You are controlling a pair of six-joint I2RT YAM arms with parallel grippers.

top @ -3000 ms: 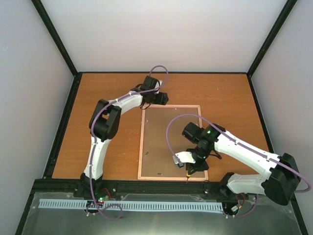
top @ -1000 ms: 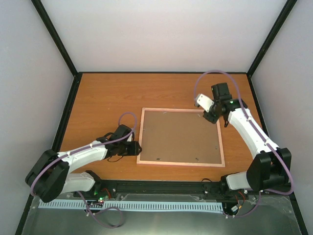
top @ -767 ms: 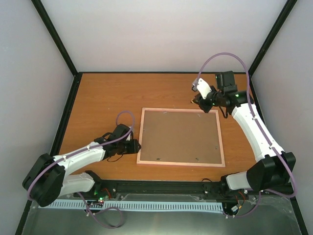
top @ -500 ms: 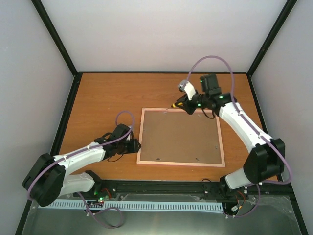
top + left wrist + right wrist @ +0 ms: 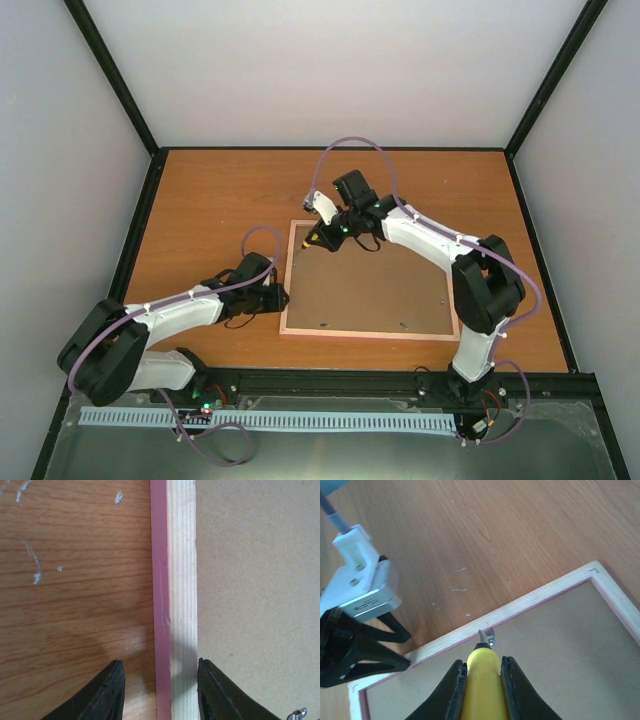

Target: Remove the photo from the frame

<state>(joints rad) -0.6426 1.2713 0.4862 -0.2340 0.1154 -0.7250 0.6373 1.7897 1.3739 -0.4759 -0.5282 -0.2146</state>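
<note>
I'd say they are at the unfastening stage. The frame (image 5: 370,334) lies face down on the surface (image 5: 210,210), with its brown backing board (image 5: 370,285) uppermost and in place. The right tool (image 5: 482,662) is clamped on a yellow pick (image 5: 482,685). The pick's metal tip sits right at a small metal tab (image 5: 490,639) on the rail just ahead of it. The left tool (image 5: 159,672) stands part open astride the frame's side rail, one finger over bare surface and the other over the board.

The next move looks like a careful flick to swing that tab off the board, then any others, while the left tool steadies the rail. I can't see the photo itself; presumably it lies under the board. The frame looks thin, with a pale wood back and a pink outer edge.
</note>
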